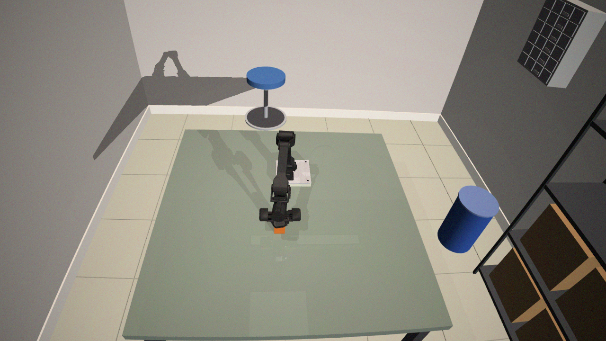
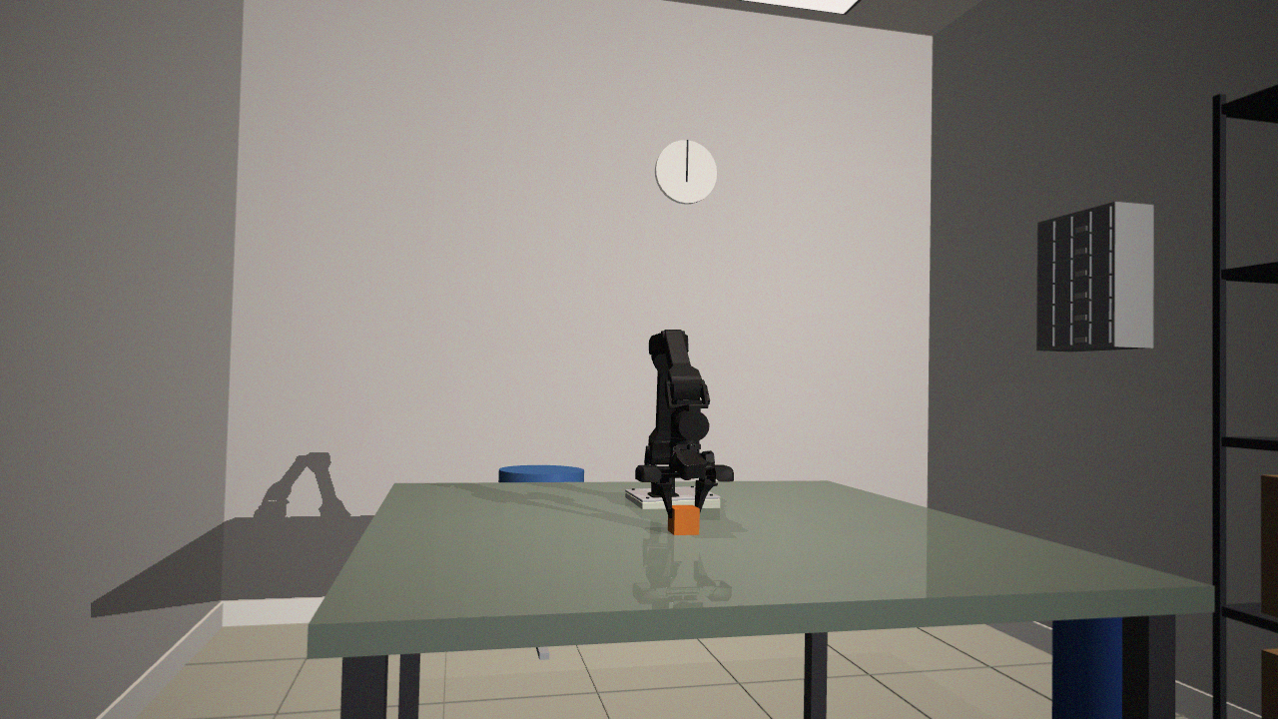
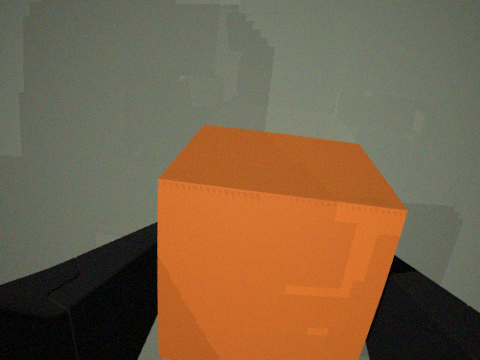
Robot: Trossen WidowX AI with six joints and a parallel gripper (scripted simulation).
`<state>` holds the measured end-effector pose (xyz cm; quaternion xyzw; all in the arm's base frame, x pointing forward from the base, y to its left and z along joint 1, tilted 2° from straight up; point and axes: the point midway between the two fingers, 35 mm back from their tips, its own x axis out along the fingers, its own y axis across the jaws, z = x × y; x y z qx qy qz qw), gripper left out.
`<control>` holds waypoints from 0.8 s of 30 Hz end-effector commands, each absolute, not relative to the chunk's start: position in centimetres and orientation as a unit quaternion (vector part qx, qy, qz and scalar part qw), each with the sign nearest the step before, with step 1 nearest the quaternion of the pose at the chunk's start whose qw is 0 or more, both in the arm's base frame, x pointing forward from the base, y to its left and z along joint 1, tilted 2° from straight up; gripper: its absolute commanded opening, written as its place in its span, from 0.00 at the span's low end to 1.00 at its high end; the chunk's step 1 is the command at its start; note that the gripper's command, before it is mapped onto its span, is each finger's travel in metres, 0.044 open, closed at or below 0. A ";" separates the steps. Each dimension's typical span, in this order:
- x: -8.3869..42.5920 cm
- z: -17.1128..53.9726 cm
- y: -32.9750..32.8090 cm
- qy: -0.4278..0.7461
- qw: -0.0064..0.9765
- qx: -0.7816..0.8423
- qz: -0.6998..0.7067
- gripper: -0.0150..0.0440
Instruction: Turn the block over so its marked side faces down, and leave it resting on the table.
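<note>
The top view looked down steeply from high above the bench's (image 1: 203, 263) near edge. The exterior view faced the arm (image 2: 676, 401) from low, farther back. The wrist view sat close over the block (image 3: 274, 260), which all three shared.

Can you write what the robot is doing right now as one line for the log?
phase: grasping | end effector: closing around orange block, a finger on each side | block: resting on table, not flipped
</note>
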<state>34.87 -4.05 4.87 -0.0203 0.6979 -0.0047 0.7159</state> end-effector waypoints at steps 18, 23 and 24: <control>34.9 6.9 -4.0 0.698 0.716 -0.021 -0.006 0.25; 34.8 7.8 -4.0 0.698 0.716 -0.020 -0.006 0.25; 34.8 7.8 -4.0 0.698 0.716 -0.020 -0.006 0.25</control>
